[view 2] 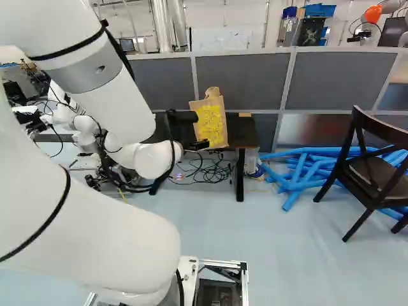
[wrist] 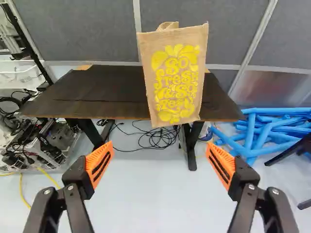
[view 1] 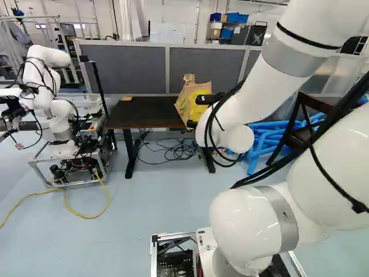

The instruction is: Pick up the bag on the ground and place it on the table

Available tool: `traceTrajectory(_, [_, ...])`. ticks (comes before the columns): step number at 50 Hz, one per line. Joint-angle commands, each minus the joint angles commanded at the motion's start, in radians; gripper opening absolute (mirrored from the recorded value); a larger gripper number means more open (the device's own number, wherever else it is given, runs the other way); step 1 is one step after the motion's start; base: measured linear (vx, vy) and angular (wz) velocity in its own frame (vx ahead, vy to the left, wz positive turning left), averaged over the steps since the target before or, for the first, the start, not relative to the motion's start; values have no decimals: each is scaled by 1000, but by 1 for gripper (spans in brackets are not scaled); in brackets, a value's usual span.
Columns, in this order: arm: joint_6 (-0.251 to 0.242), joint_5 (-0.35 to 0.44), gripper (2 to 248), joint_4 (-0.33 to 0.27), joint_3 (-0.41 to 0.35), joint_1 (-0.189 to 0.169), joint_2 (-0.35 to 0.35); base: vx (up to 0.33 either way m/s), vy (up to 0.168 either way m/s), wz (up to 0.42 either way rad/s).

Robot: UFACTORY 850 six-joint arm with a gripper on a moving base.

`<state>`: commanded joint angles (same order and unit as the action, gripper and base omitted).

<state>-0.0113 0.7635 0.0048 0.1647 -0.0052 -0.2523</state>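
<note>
So the bag (wrist: pixel 176 77) is up at the table (wrist: pixel 109 92), standing upright at the front edge, with its yellow printed side facing the gripper (view 2: pixel 183 118). Its bottom comes down a touch past that edge in the wrist view, and honestly I can't quite tell whether it's sitting fully on the tabletop or partly over the edge.

As for the hand, the two fingers are spread wide, orange pads (wrist: pixel 99 166) well apart, nothing pinched. The bag is ahead of them, beyond the tips and not touching either pad. It lines up roughly with the gap, just a bit over toward the finger on the side of the blue tubes (wrist: pixel 272 131).

Under the table there's a messy tangle of black cables (wrist: pixel 154 138) on the floor (wrist: pixel 155 194), and grey partition panels (wrist: pixel 87 29) stand behind it. Another robot (view 1: pixel 49 86) sits on a wheeled-looking frame at the left of the left base view, and a dark wooden chair (view 2: pixel 373 169) is over at the right of the right base view.
</note>
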Motion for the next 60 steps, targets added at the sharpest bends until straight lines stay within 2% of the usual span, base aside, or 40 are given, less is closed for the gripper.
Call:
traceTrajectory(28, [10, 95, 247, -4, -67, 5, -23, 0, 0, 0])
traceTrajectory(60, [11, 109, 247, -5, -77, 5, -27, 0, 0, 0])
